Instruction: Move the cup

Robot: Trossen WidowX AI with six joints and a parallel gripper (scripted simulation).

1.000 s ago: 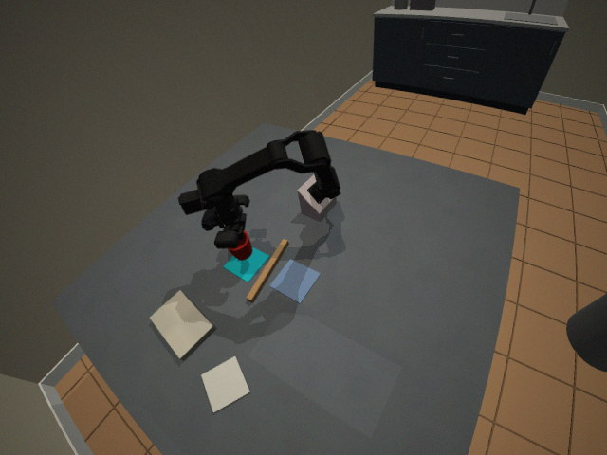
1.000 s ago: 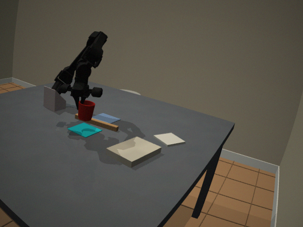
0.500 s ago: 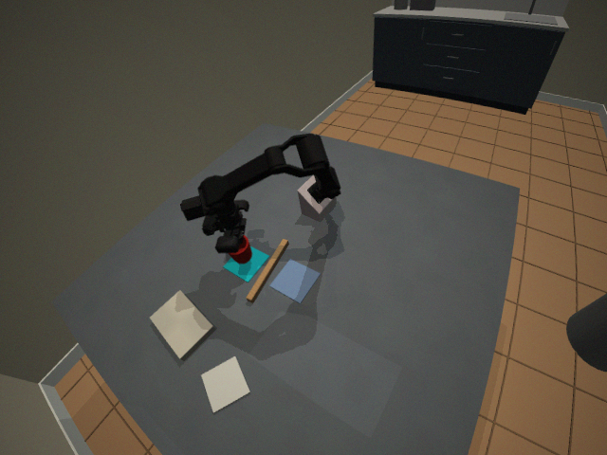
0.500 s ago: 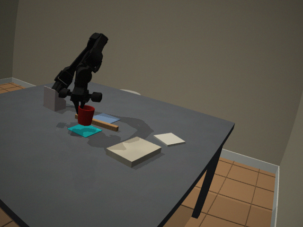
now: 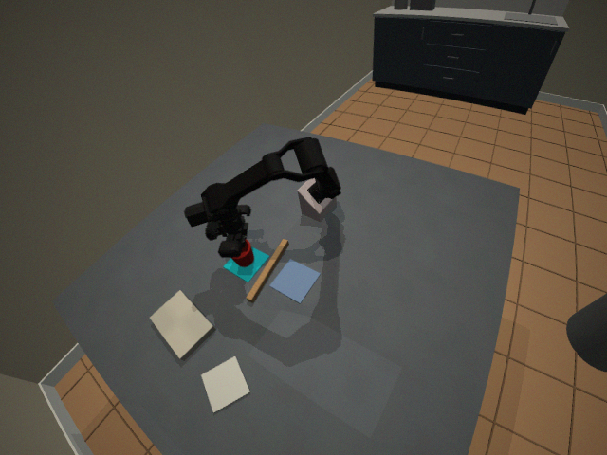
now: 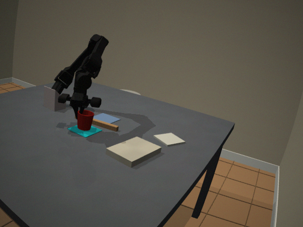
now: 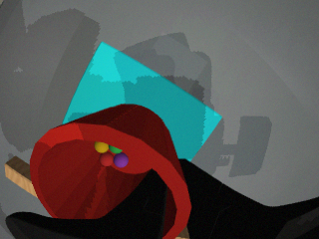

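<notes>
With the red cup pinched at its rim by the gripper, marbles inside, it sits low over the teal pad, at nine o'clock from the wooden bar; lowering and release remain.

Looking like a home kitchen: terracotta floor tiles are running around a grey table, dark drawer cabinet sitting at 1 o'clock.
</notes>
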